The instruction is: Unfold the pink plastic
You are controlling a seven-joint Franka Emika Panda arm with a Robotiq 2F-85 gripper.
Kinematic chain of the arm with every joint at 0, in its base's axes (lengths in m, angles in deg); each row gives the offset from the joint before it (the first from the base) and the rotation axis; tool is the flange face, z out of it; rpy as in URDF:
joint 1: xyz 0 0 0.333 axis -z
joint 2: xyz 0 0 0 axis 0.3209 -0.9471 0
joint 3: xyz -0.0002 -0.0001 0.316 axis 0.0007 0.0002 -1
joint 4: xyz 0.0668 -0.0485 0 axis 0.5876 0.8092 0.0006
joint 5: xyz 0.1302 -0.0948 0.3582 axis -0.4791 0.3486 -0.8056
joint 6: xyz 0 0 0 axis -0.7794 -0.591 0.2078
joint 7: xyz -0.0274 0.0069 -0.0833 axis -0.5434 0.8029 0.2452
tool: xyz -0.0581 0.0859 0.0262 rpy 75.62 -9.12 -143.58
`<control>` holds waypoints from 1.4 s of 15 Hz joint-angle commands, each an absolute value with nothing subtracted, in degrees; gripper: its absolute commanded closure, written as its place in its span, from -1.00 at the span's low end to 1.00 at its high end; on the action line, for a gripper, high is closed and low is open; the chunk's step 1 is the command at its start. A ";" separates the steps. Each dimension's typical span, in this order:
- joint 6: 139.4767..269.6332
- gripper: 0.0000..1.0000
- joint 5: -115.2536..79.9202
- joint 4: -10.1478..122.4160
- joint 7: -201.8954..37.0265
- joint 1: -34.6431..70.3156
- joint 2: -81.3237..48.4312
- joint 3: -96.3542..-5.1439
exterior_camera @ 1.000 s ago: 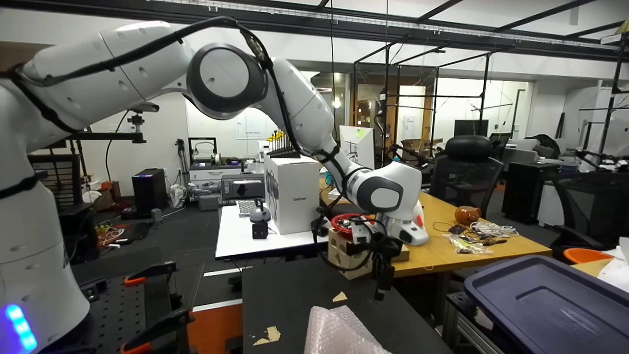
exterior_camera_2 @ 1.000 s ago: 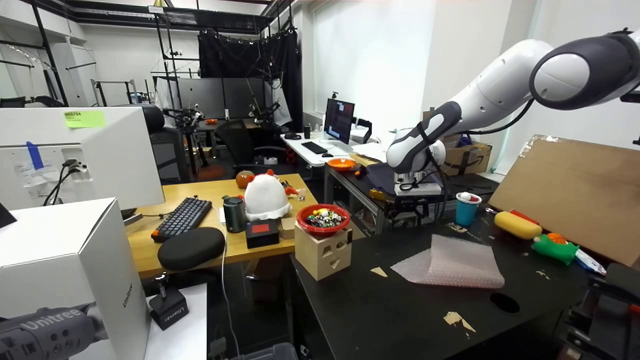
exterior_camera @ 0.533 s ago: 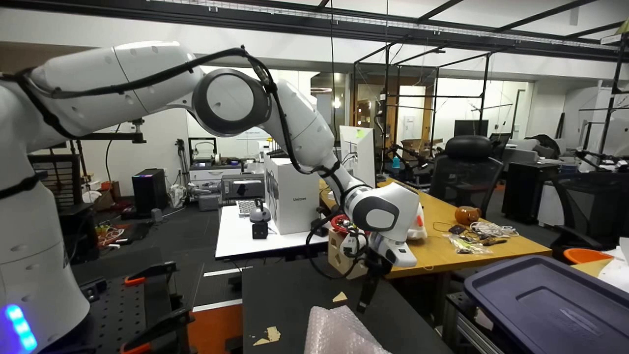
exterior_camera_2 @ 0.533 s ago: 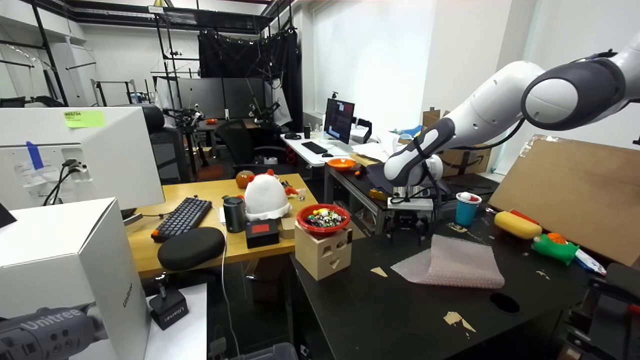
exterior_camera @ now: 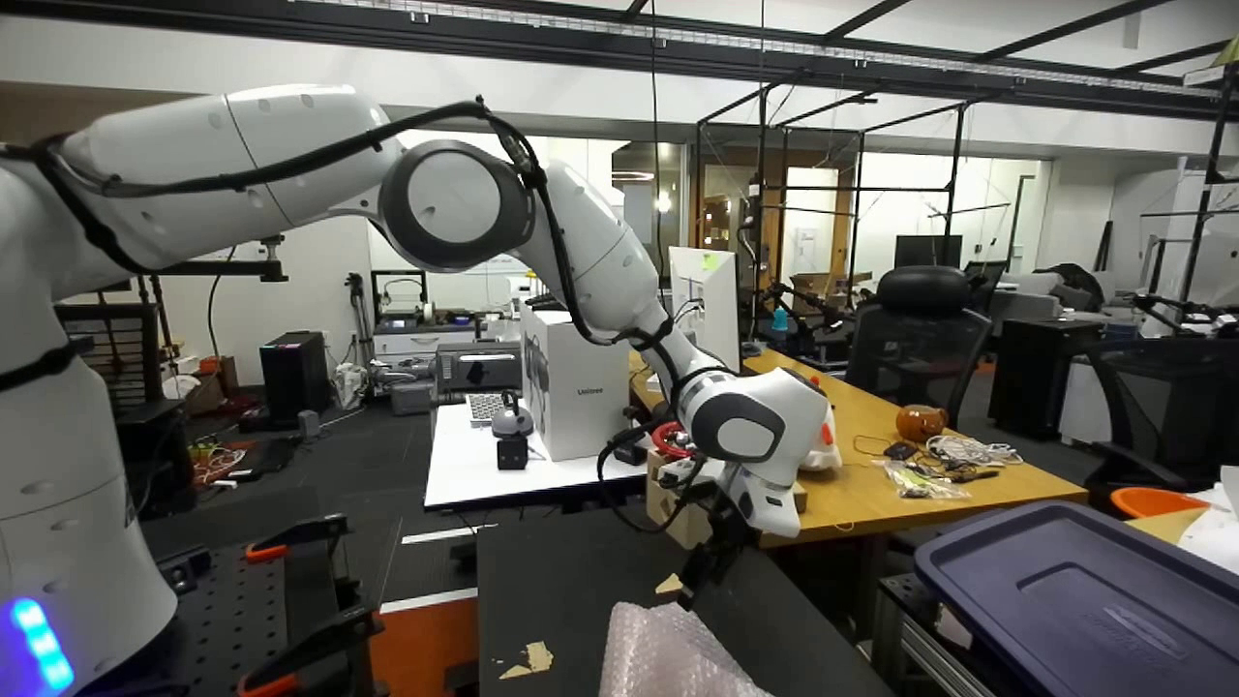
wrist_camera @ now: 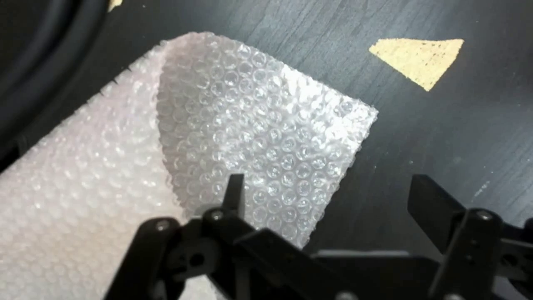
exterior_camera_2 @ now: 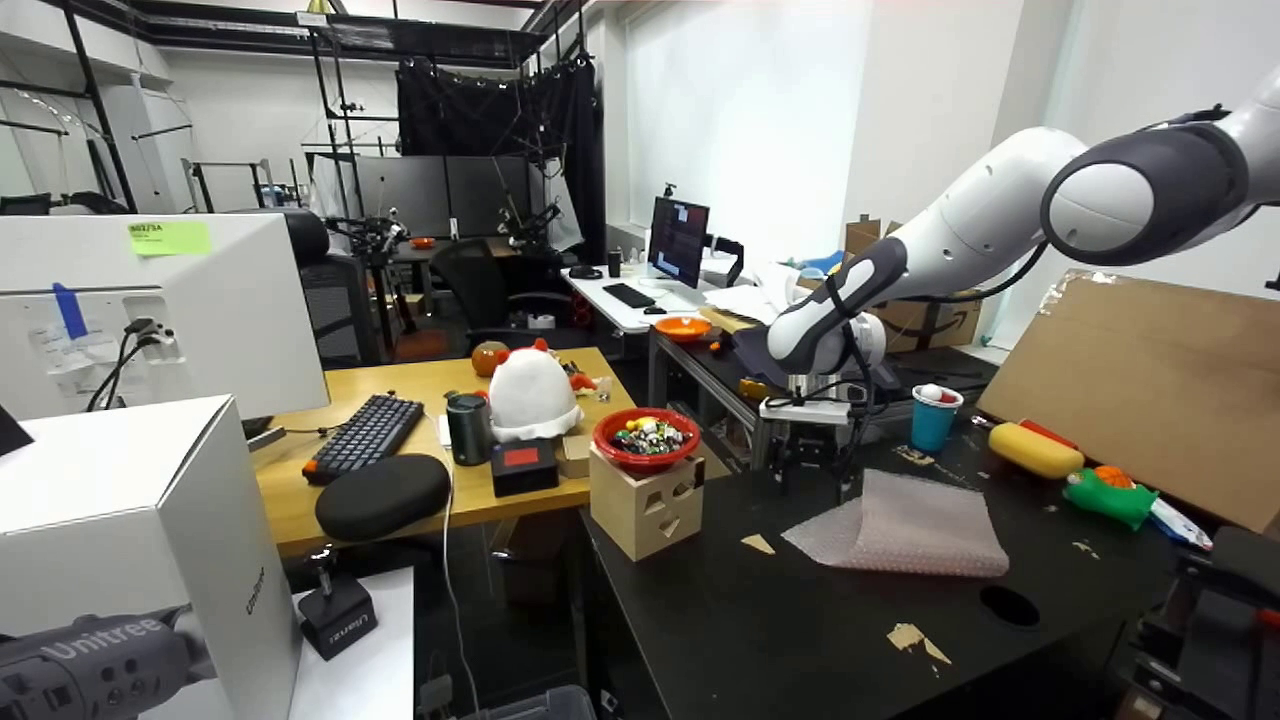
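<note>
Over the last second the gripper (wrist_camera: 327, 189) has swung down and turned in to the pink plastic (wrist_camera: 262, 129), jaws spread wide with nothing held, straddling its edge in the wrist view; a grasp to unfold it looks near. The plastic lies folded on the worktop (exterior_camera_2: 770, 650), inward from the corner where the wooden block (exterior_camera_2: 640, 515) stands. An exterior view cuts the plastic off below, and whether the gripper touches it is hard to tell.
</note>
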State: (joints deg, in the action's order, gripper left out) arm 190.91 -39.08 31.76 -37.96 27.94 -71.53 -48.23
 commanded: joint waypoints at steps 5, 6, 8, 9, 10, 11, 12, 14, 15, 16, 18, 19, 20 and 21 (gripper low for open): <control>189.38 -1.00 -40.18 28.50 -22.76 28.60 -75.05 -47.54; 189.23 -1.00 -40.18 28.31 -21.26 28.84 -75.59 -47.61; 189.35 -1.00 -40.11 27.95 -18.73 29.19 -76.54 -47.69; 189.43 -1.00 -40.09 27.85 -17.79 29.39 -76.88 -47.81; 189.97 -1.00 -39.99 27.79 -16.86 29.42 -77.20 -47.77; 190.60 -1.00 -39.82 27.70 -15.93 29.33 -77.53 -47.64; 190.99 -1.00 -39.66 27.47 -15.12 29.24 -77.74 -47.51; 192.00 -1.00 -39.36 27.50 -13.71 28.97 -77.69 -47.29; 192.91 -1.00 -39.46 28.25 -13.13 28.53 -77.28 -46.82; 193.60 -1.00 -39.32 28.41 -12.77 28.38 -77.22 -46.62; 195.03 -1.00 -39.02 28.75 -12.52 28.11 -77.06 -46.24; 195.67 -1.00 -38.77 28.99 -12.68 27.91 -76.94 -46.03; 196.34 -1.00 -38.47 29.21 -12.86 27.69 -76.86 -45.80; 196.87 -1.00 -38.21 29.29 -13.06 27.57 -76.88 -45.62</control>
